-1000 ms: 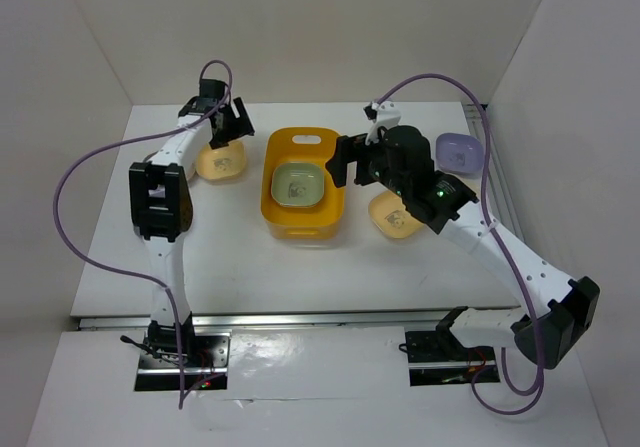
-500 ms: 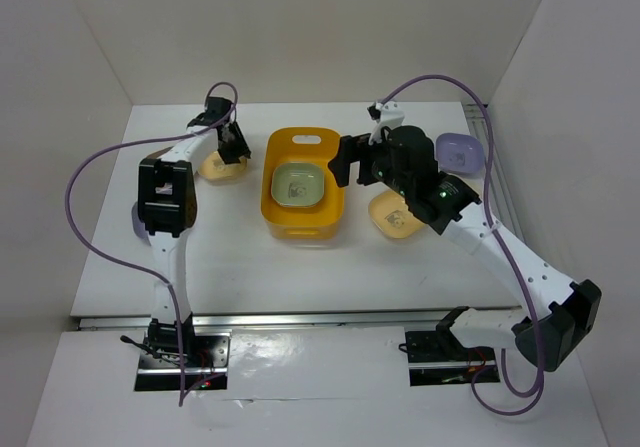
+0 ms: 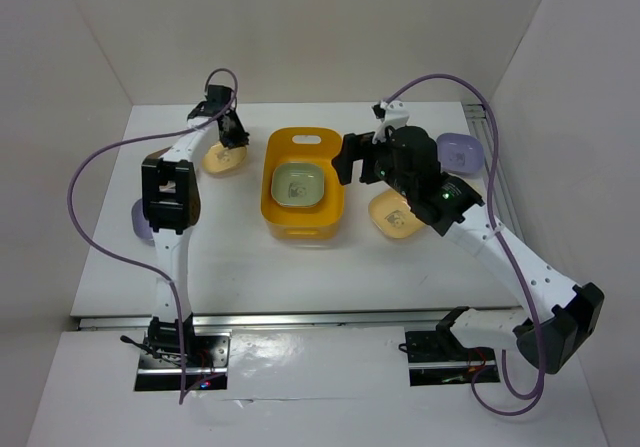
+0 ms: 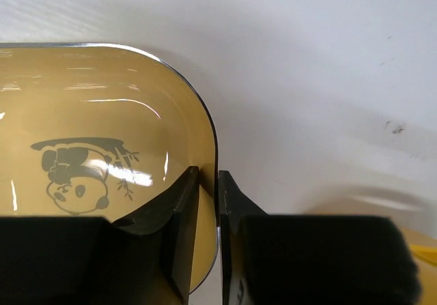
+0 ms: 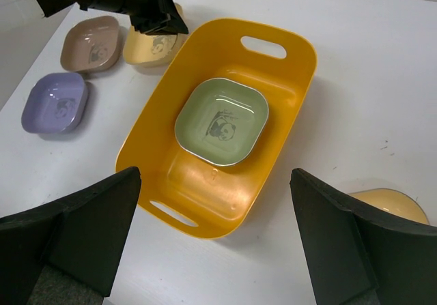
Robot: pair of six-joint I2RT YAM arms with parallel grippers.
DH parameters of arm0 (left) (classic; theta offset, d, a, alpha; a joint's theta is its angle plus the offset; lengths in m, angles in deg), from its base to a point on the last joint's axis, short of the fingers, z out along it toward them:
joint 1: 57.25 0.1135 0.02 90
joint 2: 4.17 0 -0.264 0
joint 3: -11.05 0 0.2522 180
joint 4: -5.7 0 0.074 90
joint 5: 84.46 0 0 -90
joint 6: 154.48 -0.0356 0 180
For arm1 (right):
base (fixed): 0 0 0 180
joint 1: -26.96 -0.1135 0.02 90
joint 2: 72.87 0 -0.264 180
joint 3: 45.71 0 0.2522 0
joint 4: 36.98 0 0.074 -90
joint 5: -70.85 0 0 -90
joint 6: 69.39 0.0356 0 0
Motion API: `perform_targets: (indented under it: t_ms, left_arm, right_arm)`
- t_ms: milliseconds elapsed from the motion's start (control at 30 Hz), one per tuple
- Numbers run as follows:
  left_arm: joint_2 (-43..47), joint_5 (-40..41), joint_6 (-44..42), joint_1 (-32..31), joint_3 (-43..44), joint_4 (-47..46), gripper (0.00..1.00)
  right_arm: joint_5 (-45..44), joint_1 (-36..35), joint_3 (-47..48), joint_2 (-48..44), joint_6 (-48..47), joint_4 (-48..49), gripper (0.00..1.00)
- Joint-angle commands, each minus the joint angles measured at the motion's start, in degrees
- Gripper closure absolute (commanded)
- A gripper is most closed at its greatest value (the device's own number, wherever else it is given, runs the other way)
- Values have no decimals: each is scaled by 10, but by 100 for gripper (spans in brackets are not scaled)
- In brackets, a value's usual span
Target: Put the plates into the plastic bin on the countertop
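While beside the bin (image 5: 290,93), taupe plate (image 5: 89,42), lavender plate (image 5: 54,102).

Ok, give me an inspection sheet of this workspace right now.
Surface: plain white countertop.
Job's things: bin holds one green plate; outside it lie left yellow plate, right yellow plate, taupe plate, left lavender plate, right lavender plate.
Clutter: nothing seen.
Grippers: left gripper straddles left yellow plate's rim, grip unconfirmed; right gripper wide open above bin.
Cables: purple cables loop from both arms.
Surroundings: white walls on three sides; metal rail along near edge.
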Motion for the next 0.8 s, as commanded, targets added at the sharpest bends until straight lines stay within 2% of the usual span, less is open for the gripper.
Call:
perform_targets:
  t_ms: [0,200,400,567,667,767]
  left_arm:
    - [-4,-21,-2,-2,61,28,100]
    - [69,17,-2,-2,133,82,100]
    - [194,7,-2,-20,68,82,100]
    - [316,18,-2,-95,0,68,100]
    - [340,18,11,-153,-21,56,100]
    - [329,38,17,-207,-21,51,100]
  right_arm:
    - [-24,4,-3,-22,4,23,3]
    - [-29,4,2,-22,10,23,3]
    - [-48,4,2,-32,21,23,3]
    - [-81,4,13,-48,32,10,3]
    - [-97,4,19,-61,38,5,3]
    - [-102,4,19,-76,38,5,3]
